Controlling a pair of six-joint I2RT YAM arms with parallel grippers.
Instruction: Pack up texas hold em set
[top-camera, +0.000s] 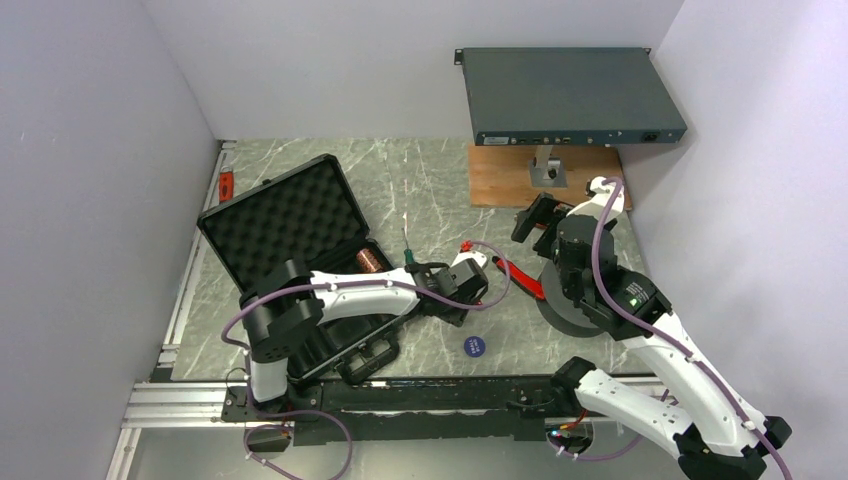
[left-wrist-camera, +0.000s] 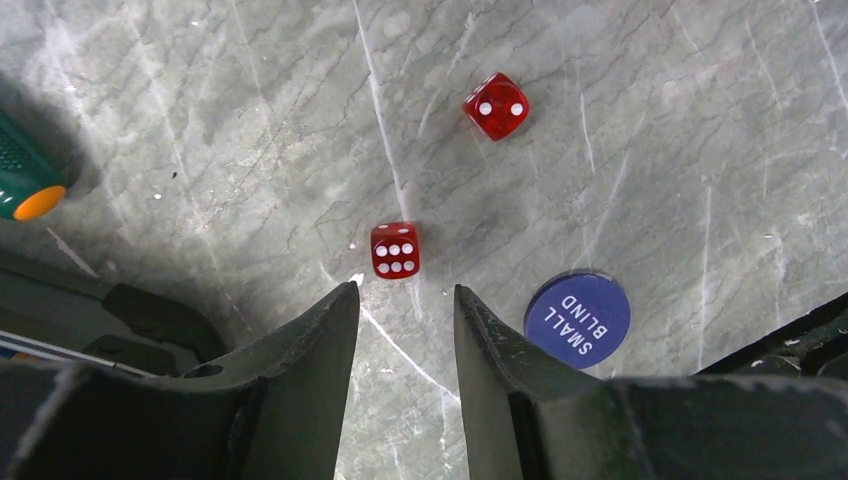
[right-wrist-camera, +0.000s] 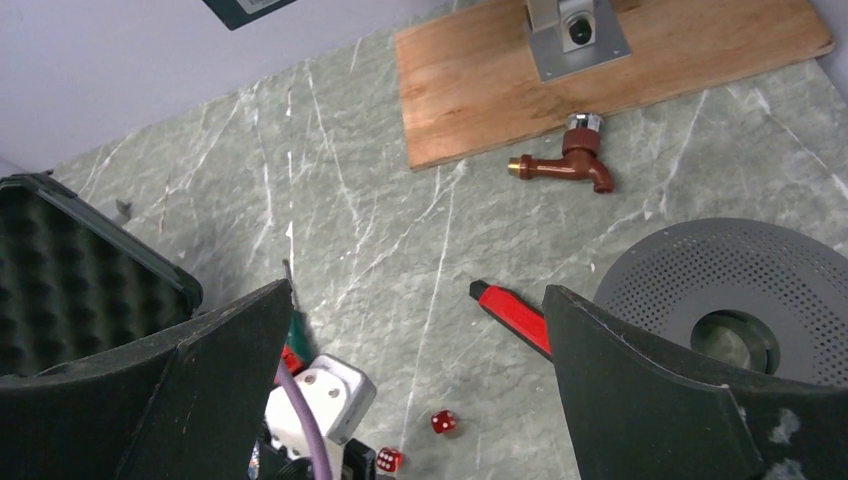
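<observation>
We look down on a grey-green marbled worktop (top-camera: 420, 190), closed in by three plain pale walls: a left wall (top-camera: 90, 180), a back wall (top-camera: 330, 60) and a right wall (top-camera: 760, 120). At the back right a wooden board (top-camera: 500, 185) lies flat on it. A metal stand (top-camera: 547, 165) on the board carries a dark grey box (top-camera: 565, 95). Aluminium rails (top-camera: 180, 405) run along the left and near edges. The light is even and the shadows are soft.

Screwdriver (left-wrist-camera: 22, 170) cut off at edge, briefcase (top-camera: 285, 215) base under left arm (top-camera: 360, 288)
</observation>
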